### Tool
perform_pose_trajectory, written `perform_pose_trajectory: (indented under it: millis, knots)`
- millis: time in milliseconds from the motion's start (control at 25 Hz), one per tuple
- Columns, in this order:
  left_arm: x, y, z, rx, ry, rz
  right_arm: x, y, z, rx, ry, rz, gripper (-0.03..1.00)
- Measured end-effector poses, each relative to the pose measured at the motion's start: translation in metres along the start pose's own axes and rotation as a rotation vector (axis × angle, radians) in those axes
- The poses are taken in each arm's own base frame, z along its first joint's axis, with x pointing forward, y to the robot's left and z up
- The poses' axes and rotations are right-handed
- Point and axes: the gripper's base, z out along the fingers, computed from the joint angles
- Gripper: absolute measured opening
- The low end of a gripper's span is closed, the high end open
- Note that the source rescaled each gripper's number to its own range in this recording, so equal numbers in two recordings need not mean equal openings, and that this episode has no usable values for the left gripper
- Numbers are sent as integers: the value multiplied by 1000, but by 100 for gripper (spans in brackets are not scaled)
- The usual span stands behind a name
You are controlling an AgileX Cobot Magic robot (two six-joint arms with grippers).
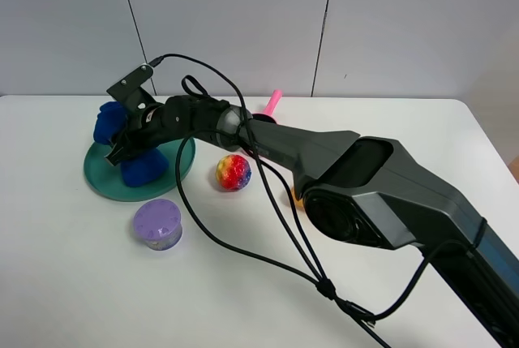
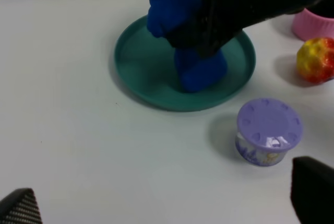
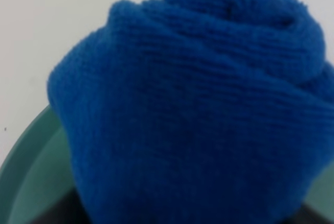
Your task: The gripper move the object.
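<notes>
The deep-blue cloth bundle (image 1: 144,167) is over the teal plate (image 1: 109,182) at the left of the table. My right gripper (image 1: 130,135) reaches across from the right and is shut on the bundle's pinched middle. One lobe sticks up behind the claw and the other hangs down onto the plate. The left wrist view shows the same: the claw (image 2: 201,31) shut on the cloth (image 2: 201,72) over the plate (image 2: 135,72). The cloth (image 3: 198,104) fills the right wrist view, with the plate rim (image 3: 26,172) below. My left gripper (image 2: 167,203) is open and empty, well short of the plate.
A purple lidded cup (image 1: 158,225) stands in front of the plate, also in the left wrist view (image 2: 269,130). A rainbow ball (image 1: 233,172) lies right of the plate. A pink object (image 1: 272,105) stands behind the arm. An orange mango (image 1: 296,196) is mostly hidden. Black cables (image 1: 268,202) trail across the table.
</notes>
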Motion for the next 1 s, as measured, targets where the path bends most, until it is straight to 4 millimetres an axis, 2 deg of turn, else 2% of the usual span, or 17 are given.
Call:
perform_pose_trajectory:
  millis: [80,160,240,320,400,520,680,760,840,880,920,1000]
  knots:
    - [0,0,0,0,0,0,-1,-1,0,11,-16,-6,72]
    - [0,0,0,0,0,0,-5,-1,-2,16,-28,-7,85]
    - [0,0,0,0,0,0,-6,-1,-3,17,-32,-7,87]
    - [0,0,0,0,0,0,-17,-1,-10,17,-50,-10,90]
    - [0,0,0,0,0,0,-35,-1,-24,13,-75,-9,91]
    - [0,0,0,0,0,0,-79,2,-63,-3,-129,2,91]
    - [0,0,0,0,0,0,-146,5,-143,5,-198,-23,91]
    - [0,0,0,0,0,0,-177,3,-197,47,-236,-45,91]
    - [0,0,0,0,0,0,-200,-3,-249,113,-257,-57,91]
    - [0,0,0,0,0,0,-209,-6,-278,156,-261,-57,91]
    - [0,0,0,0,0,0,-219,-12,-330,246,-253,-53,91]
    - [0,0,0,0,0,0,-225,-13,-382,337,-245,-62,91]
